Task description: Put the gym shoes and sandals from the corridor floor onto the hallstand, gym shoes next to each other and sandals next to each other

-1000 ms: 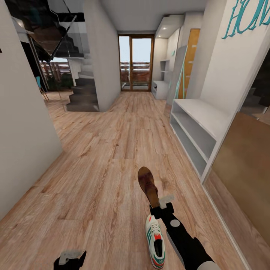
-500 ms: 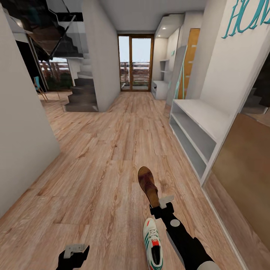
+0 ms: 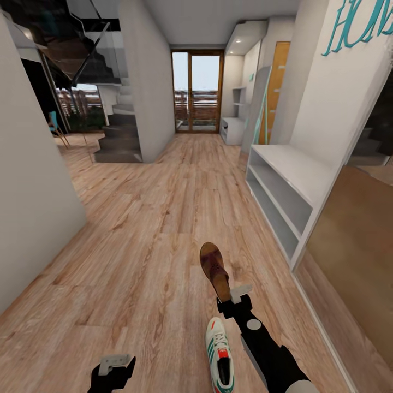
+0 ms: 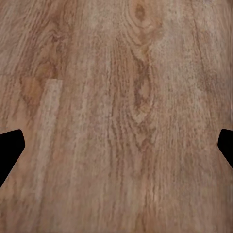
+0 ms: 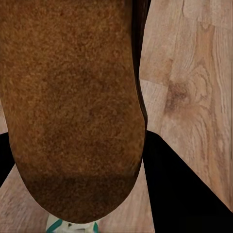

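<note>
Head view: right claw grips sandal by its heel, sandal held above floor; sneaker lies on floor just beside right arm; left claw low, state unclear here; hallstand close ahead, right side.
Left wrist view: fingers spread wide, holding nothing, over floor.
Right wrist view: sandal sole between fingers; sneaker toe beneath.

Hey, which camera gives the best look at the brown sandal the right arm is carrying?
The head view: it shows the whole sandal sticking out ahead of the right gripper, above the floor. The right wrist view gives a close brown surface of the sandal, cropped. The left wrist view looks at floor planks.
</note>
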Controlling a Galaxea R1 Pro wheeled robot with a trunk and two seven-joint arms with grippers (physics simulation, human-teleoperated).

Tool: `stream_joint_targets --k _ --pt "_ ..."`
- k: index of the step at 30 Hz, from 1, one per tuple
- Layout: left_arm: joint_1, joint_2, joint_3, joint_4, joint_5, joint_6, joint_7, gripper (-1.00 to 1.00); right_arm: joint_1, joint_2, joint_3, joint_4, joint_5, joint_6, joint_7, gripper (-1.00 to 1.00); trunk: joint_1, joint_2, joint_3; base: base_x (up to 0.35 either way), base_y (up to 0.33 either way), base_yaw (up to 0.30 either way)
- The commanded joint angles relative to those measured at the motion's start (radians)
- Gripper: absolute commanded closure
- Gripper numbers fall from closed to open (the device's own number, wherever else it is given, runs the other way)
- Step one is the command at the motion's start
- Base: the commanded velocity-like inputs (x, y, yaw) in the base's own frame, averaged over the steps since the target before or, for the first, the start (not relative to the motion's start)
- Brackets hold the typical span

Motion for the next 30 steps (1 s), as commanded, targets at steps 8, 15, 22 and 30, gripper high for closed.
stream_joint_targets --k 8,15,22,30 --pt "-0.002 -0.006 0.009 -0.001 -0.005 -0.005 -0.006 -1.0 0.0 0.002 0.003 -0.001 0.007 0.008 -0.006 1.0 0.0 0.0 -0.001 -0.061 -0.238 0.0" --pt "0.0 -0.023 0.012 -0.002 0.0 -0.011 -0.006 -1.0 0.0 0.004 0.003 -0.002 0.006 0.007 -0.006 1.0 0.0 0.0 -0.001 -0.043 -0.25 0.0" --pt "-0.026 -0.025 0.013 -0.008 0.024 -0.006 -0.005 -1.0 0.0 0.007 0.003 -0.002 0.006 0.005 -0.006 1.0 0.0 0.0 -0.001 -0.036 -0.095 0.0" --pt "-0.029 -0.024 0.015 -0.004 0.036 -0.006 -0.005 -1.0 0.0 0.007 0.003 -0.002 0.006 0.006 -0.006 1.0 0.0 0.0 -0.001 -0.016 -0.236 0.0"
